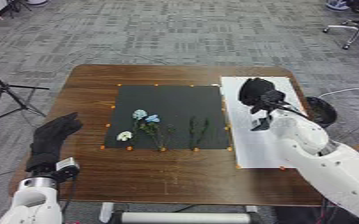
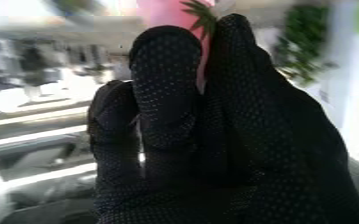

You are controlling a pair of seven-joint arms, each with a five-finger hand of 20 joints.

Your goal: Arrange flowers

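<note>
Two green stems (image 1: 192, 131) lie on the dark mat (image 1: 162, 97), long axes running toward and away from the robot. They are leftward and robotward of the nearer right hand (image 1: 254, 91), whose fingers extend straight, side by side; any grasp cannot be told. The left hand (image 1: 55, 133), farther off, has loosely extended fingers.

Flowers (image 1: 140, 114) and green stems (image 1: 192, 126) on dark mat (image 1: 171, 97), right hand (image 1: 256, 91) over white sheet (image 1: 260, 155)
</note>
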